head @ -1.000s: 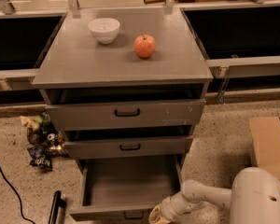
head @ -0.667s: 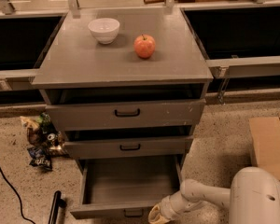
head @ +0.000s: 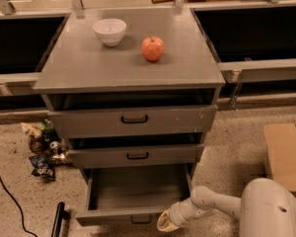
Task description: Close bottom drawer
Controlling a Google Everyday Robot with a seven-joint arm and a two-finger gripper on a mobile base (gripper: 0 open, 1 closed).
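Camera view, the only one:

- Bottom drawer (head: 138, 189) is pulled well out of the cabinet. The grey tray looks empty, and its narrow front is near the lower frame edge.
- Its small black handle (head: 140, 220) is barely visible at the bottom of the front.
- Hand (head: 166, 222) sits low, at the right end of that front and on its outer face. It looks touching or just beside; can't say which.
- Can't tell whether the hand is wide or narrow, since it only shows as a pale blob end-on. It doesn't look wrapped around the handle.
- Arm (head: 212, 204) comes in from the lower right, roughly level with the floor.
- Read on the placement: closing only needs a push, so a contact on the front panel is enough and no grasp is needed.
- Risk: the contact is off-centre to the right, so the tray may rack in its slides. Pushing nearer the middle would be safer.
- Middle drawer (head: 135, 156) and top drawer (head: 133, 120) each stick out slightly, with a dark gap above. They aren't the target.
- Worktop (head: 89, 68) carries a white bowl (head: 109, 31) and an apple (head: 152, 48), well apart from the hand. A gentle push shouldn't disturb them.
- Floor: wrappers (head: 42, 149) lie left of the cabinet and a cardboard box (head: 286, 154) sits to the right. Neither is in the drawer's path.
- Progress: the drawer isn't shut, and most of its travel is left.
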